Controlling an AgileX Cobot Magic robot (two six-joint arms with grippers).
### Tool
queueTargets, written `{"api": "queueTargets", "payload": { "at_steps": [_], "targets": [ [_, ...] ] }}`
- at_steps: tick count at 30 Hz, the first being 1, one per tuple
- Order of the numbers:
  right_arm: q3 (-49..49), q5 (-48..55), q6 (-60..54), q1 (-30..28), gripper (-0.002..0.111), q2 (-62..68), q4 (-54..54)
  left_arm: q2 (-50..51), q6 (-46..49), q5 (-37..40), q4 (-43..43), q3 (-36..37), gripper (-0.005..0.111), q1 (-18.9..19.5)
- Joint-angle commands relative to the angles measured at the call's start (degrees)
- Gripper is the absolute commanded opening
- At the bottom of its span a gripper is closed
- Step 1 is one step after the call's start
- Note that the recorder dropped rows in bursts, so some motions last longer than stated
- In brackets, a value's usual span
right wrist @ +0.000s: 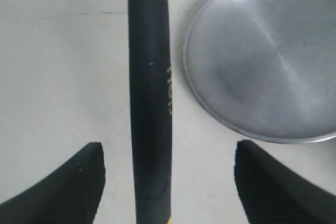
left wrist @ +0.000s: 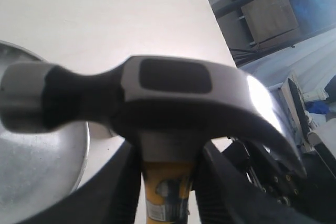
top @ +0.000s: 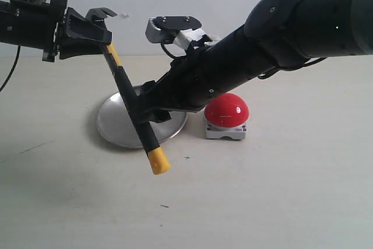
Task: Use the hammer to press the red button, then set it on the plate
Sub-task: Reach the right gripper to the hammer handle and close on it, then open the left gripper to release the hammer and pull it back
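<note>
Two grippers attend your hammer: the left gripper is clamped on its yellow neck just under the head, holding it tilted in the air with the yellow end cap lowest, while the right gripper has its fingers spread either side of the black handle (neither pad touches it). Your plate lies flat on the table behind the handle, brushed metal showing, hammer not yet on it; the red button sits near its right side.

hammer head was smooth dark metal, handle matt black | plate was brushed, shiny metal | button glossy | surface matt
</note>
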Motion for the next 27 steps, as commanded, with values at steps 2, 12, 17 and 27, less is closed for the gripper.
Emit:
{"api": "queueTargets", "payload": {
  "at_steps": [2,12,17,27],
  "targets": [
    [-0.4,-0.2,-2.3,1.9,0.068,0.3,1.5,-0.6,0.9,1.0,-5.0,0.0,0.000,-0.1],
    [-0.4,-8.0,-2.6,5.1,0.068,2.9,1.5,0.0,1.3,1.1,-5.7,0.0,0.000,-0.1],
    [-0.4,-10.8,-2.6,5.1,0.068,3.9,1.5,2.1,2.0,2.2,-7.1,0.0,0.000,-0.1],
    [-0.4,-11.9,-2.6,5.1,0.068,6.9,1.5,2.5,3.1,2.2,-9.2,0.0,0.000,-0.1]
  ]
}}
